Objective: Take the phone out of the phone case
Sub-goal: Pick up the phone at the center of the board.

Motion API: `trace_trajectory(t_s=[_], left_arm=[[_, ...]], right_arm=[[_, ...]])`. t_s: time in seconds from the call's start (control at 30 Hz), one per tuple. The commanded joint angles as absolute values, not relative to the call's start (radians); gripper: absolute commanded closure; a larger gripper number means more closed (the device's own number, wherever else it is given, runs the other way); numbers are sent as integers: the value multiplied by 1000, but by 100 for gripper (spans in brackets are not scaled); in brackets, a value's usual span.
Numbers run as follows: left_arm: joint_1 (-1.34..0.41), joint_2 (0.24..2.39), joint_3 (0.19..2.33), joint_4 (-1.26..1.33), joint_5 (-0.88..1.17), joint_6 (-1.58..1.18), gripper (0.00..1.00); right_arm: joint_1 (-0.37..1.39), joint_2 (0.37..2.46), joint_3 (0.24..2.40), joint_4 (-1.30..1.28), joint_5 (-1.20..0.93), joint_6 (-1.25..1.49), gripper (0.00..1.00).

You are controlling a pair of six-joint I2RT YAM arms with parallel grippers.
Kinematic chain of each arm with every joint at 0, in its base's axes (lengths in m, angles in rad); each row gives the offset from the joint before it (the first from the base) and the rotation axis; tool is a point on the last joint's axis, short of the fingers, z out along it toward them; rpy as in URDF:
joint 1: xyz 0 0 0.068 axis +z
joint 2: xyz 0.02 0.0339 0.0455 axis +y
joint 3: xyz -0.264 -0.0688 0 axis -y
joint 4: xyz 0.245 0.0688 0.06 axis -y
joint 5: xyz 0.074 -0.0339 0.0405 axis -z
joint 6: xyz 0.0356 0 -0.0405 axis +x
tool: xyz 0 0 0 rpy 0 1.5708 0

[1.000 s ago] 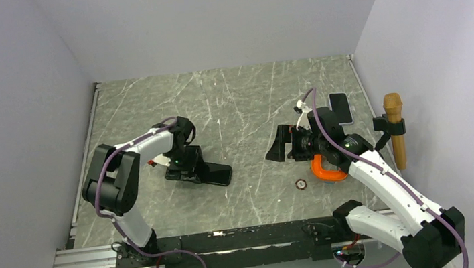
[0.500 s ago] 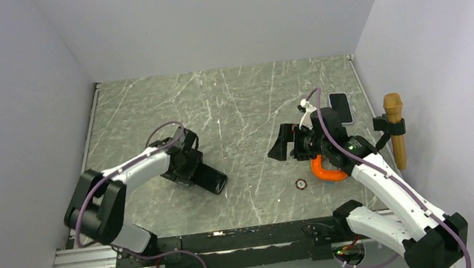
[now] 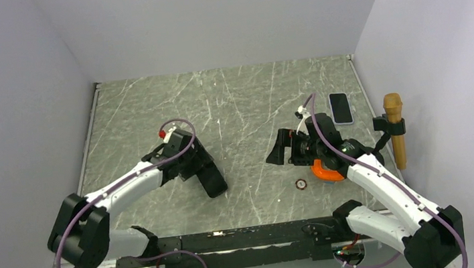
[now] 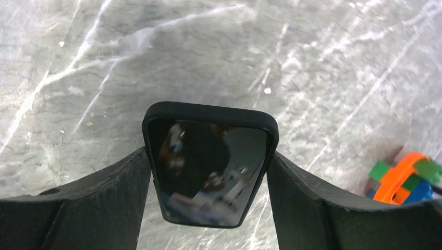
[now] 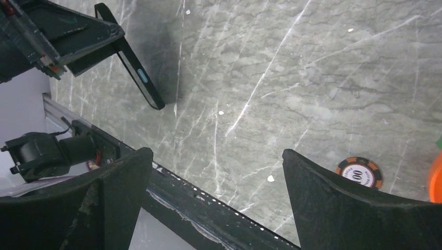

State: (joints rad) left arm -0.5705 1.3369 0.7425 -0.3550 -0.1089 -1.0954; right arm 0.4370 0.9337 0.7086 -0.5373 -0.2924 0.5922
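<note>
Left end effector (image 4: 208, 156): clamped across phone case (image 4: 208, 110), phone (image 4: 208, 172) inside. Right end effector (image 5: 216, 156): spread wide above surface (image 5: 312, 78), held nothing.

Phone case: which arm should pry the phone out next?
Right. The left hand is clamped on the sides of the phone case, so it is busy holding. The right hand is open, empty and pointed toward the case, which shows edge-on in its wrist view.
</note>
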Motion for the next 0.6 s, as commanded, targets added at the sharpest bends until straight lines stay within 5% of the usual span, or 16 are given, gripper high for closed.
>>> trace_trajectory(t_s=[0.0,0.57], left_arm=[[-579,1217,717,-220,-66,-910,100],[-592,1159,736,-177,50,-684,100]], right_arm=[[463,946,705,-457,-284,642,2],[609,1027,733,-294,-246,638,3]])
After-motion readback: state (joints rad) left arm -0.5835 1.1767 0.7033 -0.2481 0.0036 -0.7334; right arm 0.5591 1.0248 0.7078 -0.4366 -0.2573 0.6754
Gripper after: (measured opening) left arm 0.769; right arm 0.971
